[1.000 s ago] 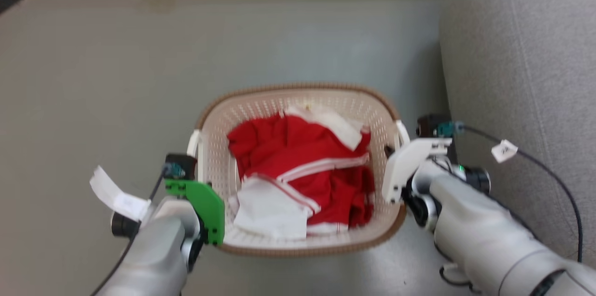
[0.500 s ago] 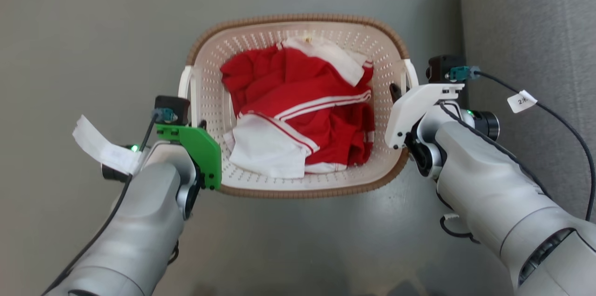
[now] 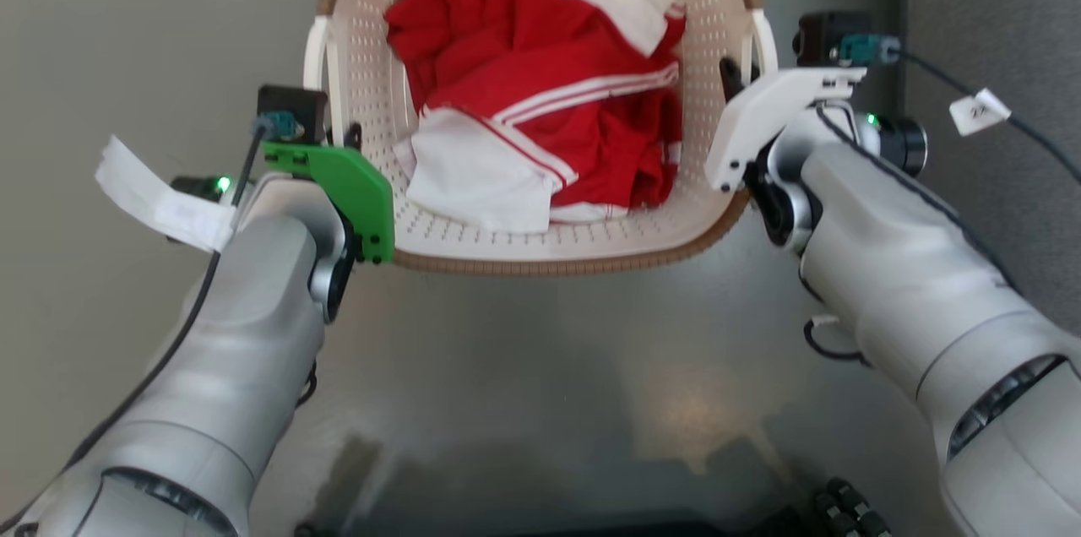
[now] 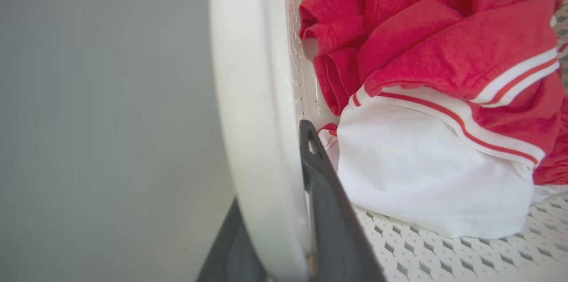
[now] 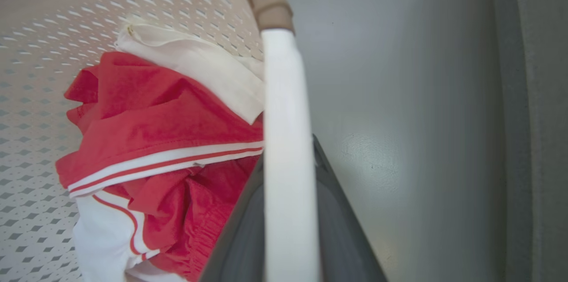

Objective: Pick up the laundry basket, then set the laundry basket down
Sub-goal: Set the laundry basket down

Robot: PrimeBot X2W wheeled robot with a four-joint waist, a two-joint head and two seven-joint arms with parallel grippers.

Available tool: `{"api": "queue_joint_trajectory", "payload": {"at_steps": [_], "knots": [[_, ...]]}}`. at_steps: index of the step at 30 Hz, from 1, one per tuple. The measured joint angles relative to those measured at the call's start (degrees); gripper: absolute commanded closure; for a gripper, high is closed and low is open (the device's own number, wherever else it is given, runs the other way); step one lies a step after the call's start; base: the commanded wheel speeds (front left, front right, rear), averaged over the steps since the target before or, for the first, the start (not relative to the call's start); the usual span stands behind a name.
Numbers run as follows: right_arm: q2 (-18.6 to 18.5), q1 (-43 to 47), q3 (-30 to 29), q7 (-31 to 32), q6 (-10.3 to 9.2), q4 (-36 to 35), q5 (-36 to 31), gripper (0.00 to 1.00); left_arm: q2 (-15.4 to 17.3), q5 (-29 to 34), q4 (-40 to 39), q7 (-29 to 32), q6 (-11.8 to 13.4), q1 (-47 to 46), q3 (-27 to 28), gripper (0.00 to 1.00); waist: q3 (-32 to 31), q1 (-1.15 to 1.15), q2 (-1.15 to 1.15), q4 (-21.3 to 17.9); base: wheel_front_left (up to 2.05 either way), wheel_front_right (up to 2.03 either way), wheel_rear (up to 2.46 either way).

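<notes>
Laundry basket (image 3: 557,265) holding red-and-white clothes (image 3: 540,98), left tool (image 3: 350,136) pinching its left white handle (image 3: 317,47), right tool (image 3: 730,73) pinching its right white handle (image 3: 764,35), grey floor (image 3: 549,368) beneath

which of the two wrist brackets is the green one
The left arm's bracket is the green one, next to the laundry basket. The right arm's bracket is white.
</notes>
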Motion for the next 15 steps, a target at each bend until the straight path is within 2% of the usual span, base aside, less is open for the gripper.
{"api": "queue_joint_trajectory", "payload": {"at_steps": [8,15], "knots": [[-0.09,-3.04,-0.30,-1.44,0.00,1.11,-0.44,1.00,-0.03,0.82,0.25,-2.07,0.27,-2.94,0.24,1.00,5.97,0.00,0.00,0.39,0.00,0.00,0.00],[0.03,-3.28,-0.30,-1.97,0.09,1.38,-0.44,1.00,-0.11,1.42,0.96,-2.90,0.27,-3.22,0.21,1.00,8.47,0.00,0.00,0.62,0.00,0.00,0.00]]}}
